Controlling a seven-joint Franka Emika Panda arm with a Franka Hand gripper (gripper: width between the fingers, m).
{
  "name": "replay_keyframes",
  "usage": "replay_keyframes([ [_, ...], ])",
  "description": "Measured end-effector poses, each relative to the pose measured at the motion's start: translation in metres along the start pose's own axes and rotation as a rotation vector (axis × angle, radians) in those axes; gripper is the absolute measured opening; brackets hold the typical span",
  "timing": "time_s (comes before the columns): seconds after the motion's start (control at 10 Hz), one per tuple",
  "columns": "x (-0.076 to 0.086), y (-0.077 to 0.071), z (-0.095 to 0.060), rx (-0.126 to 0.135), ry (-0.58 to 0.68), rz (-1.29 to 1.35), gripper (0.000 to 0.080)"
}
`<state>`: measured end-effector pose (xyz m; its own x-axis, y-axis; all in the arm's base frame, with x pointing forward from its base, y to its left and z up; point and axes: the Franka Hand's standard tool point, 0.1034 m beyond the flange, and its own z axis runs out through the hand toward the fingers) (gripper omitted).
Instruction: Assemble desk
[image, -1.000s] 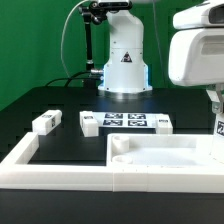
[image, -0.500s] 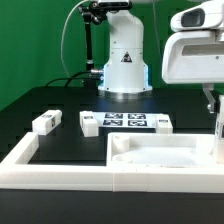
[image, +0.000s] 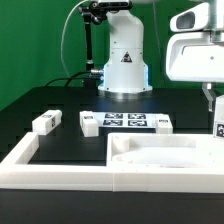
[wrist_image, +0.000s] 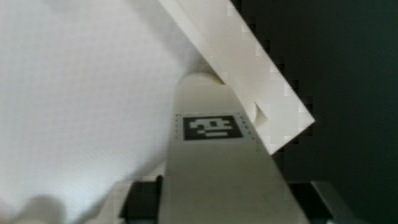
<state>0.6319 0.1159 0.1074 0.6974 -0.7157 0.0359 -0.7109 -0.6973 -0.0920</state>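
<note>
The white tabletop panel (image: 165, 152) with recessed hollows lies at the front of the exterior view's right. My gripper (image: 214, 104) hangs over its right end, shut on a white tagged leg (image: 219, 126) held upright above the panel. In the wrist view the leg (wrist_image: 217, 130) runs out between the two dark fingers (wrist_image: 150, 196) of the gripper (wrist_image: 235, 198), its tag facing the camera, with the panel's white surface (wrist_image: 80, 80) behind it. Three more legs lie on the black table: one on the exterior view's left (image: 44, 122), and two (image: 89, 123) (image: 162, 123) at either end of the marker board.
The marker board (image: 125, 121) lies flat in front of the robot base (image: 124, 70). A long white rim (image: 28, 155) frames the black surface at the front and left. In the wrist view a white edge strip (wrist_image: 240, 50) crosses diagonally, with dark table beyond.
The gripper has turned with the leg still in it since a second ago. The loose legs and the tabletop have not moved.
</note>
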Motion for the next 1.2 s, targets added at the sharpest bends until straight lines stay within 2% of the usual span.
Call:
replay_keyframes([
  [0.2, -0.0001, -0.0002, 0.0001, 0.002, -0.001, 0.000, 0.0291],
  [0.3, -0.0001, -0.0002, 0.0000, 0.002, -0.001, -0.034, 0.0528],
  [0.4, -0.0001, -0.0005, -0.0006, 0.000, -0.003, -0.072, 0.0528],
  [0.5, -0.0011, -0.0021, -0.0025, -0.009, -0.005, -0.144, 0.0627],
  [1.0, -0.0005, -0.0035, -0.0032, -0.011, -0.001, -0.554, 0.0649],
  [1.2, -0.0003, -0.0022, -0.0043, -0.020, -0.014, -0.798, 0.0649],
])
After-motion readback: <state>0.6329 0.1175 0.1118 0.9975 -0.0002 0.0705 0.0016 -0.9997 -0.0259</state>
